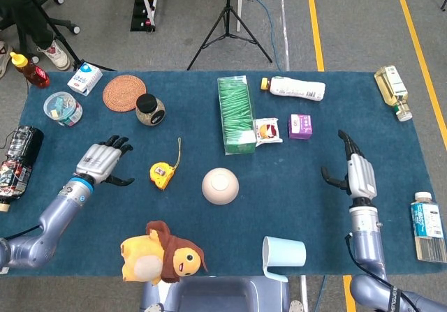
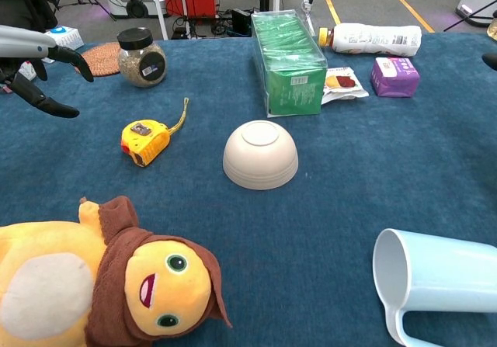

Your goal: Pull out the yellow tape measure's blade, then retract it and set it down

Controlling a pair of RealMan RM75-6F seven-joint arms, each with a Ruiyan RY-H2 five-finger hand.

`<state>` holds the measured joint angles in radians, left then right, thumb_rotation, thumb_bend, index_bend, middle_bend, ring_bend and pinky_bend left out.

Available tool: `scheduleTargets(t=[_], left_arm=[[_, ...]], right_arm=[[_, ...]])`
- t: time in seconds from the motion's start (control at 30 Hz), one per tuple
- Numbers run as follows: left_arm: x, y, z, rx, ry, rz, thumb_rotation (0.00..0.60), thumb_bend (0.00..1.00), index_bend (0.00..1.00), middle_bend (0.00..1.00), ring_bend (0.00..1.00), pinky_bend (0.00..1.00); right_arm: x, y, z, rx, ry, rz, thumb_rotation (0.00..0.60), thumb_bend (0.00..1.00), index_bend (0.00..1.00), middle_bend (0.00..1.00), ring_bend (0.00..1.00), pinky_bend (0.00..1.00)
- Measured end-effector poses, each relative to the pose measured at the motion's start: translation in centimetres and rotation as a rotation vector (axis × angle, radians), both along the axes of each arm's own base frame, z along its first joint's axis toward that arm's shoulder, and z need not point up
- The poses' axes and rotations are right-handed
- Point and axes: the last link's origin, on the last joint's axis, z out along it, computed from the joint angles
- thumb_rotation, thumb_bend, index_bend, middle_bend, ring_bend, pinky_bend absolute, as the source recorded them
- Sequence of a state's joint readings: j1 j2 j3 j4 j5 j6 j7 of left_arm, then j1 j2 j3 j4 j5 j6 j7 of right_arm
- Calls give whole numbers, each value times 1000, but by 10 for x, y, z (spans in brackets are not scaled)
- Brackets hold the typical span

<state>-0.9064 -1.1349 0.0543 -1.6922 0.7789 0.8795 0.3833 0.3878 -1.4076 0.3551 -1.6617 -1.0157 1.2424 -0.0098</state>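
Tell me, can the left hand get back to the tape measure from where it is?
Probably yes. The left hand is open just beside the tape measure, with only bare cloth between them.

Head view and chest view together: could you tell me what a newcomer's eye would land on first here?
Probably the yellow tape measure, lying free on the blue table with its cord trailing, left of the upturned bowl. The left hand hovers open just beside it, holding nothing. At the near edge, the plush toy fills the chest view's lower left, and the tall green box stands out behind the bowl.
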Motion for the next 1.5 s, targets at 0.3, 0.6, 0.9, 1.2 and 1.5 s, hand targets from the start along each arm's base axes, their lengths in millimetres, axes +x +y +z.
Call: scheduleTargets(t=[0.3, 0.6, 0.9, 1.2, 1.5], left_arm=[[-8, -23, 26, 156, -3, -57, 600, 192, 280, 120, 53, 270], [-44, -75, 52, 314, -91, -11, 600, 192, 436, 259, 166, 349], [-72, -122, 66, 428, -155, -31, 600, 197, 522, 366, 257, 410], [-88, -169, 63, 455, -198, -35, 600, 197, 530, 377, 268, 411], [-99, -189, 65, 455, -194, 23, 600, 197, 530, 377, 268, 411]], right_arm=[[-14, -1, 6, -23, 109, -2, 600, 389, 146, 175, 174, 185], [-35, 8, 12, -44, 309, 25, 600, 391, 331, 262, 242, 216], [-55, 36, 21, -20, 469, 24, 600, 391, 426, 354, 310, 254], [-66, 79, 38, -56, 505, 5, 600, 392, 452, 383, 336, 259], [-73, 109, 47, -59, 505, -23, 600, 390, 452, 382, 335, 262]])
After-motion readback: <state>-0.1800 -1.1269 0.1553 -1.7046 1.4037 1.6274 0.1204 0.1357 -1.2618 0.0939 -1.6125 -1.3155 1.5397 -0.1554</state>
